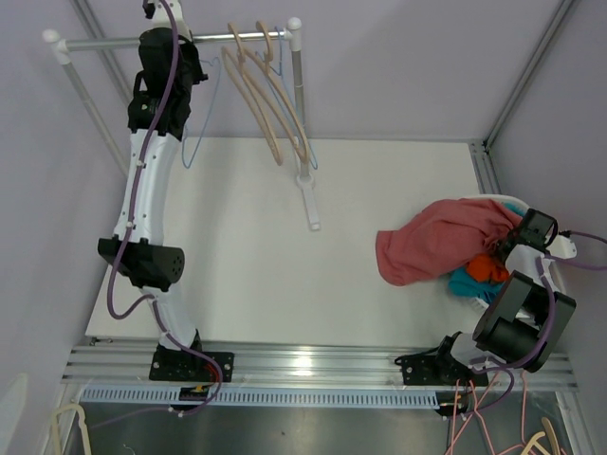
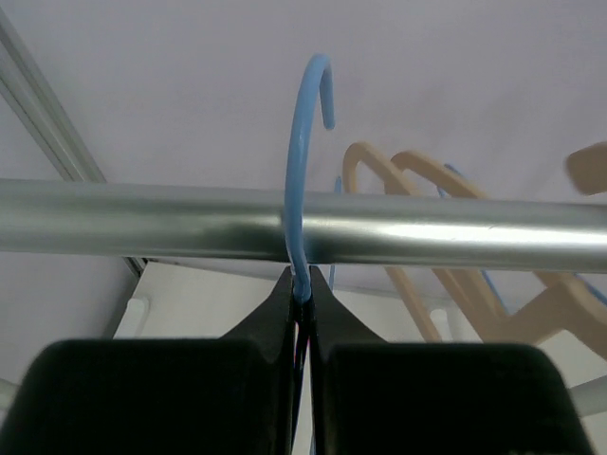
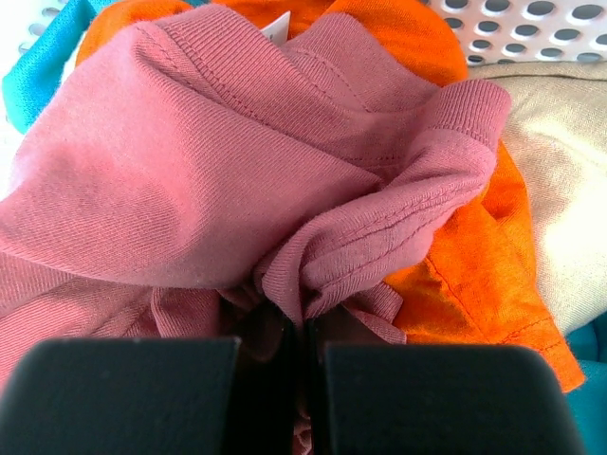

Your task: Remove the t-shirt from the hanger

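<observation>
Your left gripper (image 2: 302,287) is clamped on the neck of the blue hanger (image 2: 296,161). Its hook rises across the rail (image 2: 142,220), so lower it until the curve seats before you let go. Your right gripper (image 3: 303,327) is pinched shut on a fold of the pink t-shirt (image 3: 180,171). The shirt is off the hanger, at the right of the table, and drapes over the basket (image 3: 531,24). Release it above the heap. You can see that the hook passes in front of the bar, not behind it. The hanger's frame is hidden below the fingers.
</observation>
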Robot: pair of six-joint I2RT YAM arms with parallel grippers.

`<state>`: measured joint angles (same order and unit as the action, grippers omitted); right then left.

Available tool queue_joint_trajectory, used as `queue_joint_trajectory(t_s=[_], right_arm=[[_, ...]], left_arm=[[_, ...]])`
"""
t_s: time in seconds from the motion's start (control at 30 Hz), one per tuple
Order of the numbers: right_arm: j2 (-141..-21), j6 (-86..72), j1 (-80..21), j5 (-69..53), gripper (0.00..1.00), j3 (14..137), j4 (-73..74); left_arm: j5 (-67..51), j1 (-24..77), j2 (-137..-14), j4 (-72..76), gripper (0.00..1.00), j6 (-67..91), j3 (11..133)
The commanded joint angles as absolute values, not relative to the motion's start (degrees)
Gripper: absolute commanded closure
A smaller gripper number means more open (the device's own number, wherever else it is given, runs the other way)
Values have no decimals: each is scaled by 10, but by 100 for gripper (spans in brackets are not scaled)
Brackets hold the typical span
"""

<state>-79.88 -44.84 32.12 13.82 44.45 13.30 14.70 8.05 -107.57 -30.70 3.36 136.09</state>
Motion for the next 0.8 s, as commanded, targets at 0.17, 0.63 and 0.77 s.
queue_joint_trajectory(t_s=[0.17,0.63,0.77], right_arm=[[-788,-464,308,114,100,437,114],[-773,-468,295,106,84,442,128],[-760,-466,288,111,83,456,144]], left_arm=[[174,75,-1097,-301,99,19,1361],[134,76,-1017,-299,56,76,1303],[134,76,-996,-307,53,75,1305]])
